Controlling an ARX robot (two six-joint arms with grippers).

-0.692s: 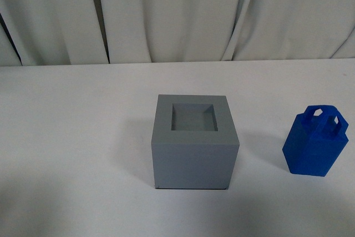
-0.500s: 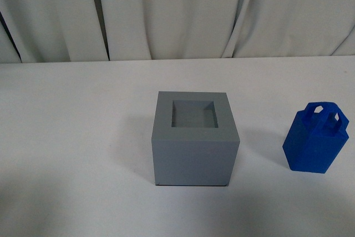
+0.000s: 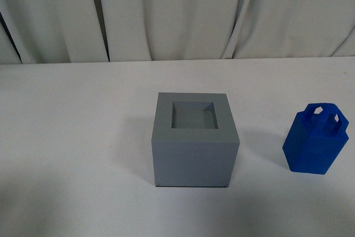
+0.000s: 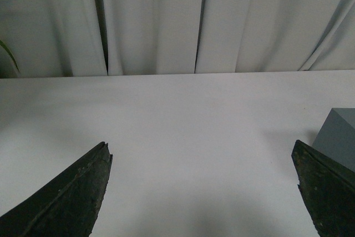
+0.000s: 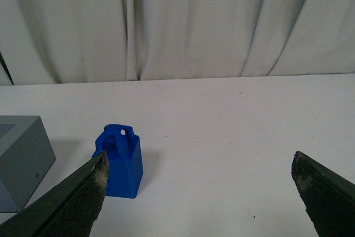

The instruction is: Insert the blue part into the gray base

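The gray base stands in the middle of the white table, its square recess facing up and empty. The blue part stands upright on the table to its right, handle loop on top, apart from the base. Neither arm shows in the front view. In the right wrist view my right gripper is open and empty, and the blue part stands just beyond one fingertip, with the base's corner past it. In the left wrist view my left gripper is open and empty, with a corner of the base beside one fingertip.
The white table runs back to a pale curtain. Thin green leaves show at the edge of the left wrist view.
The front view has shifted very slightly; the gray base and the blue part stand where they were.
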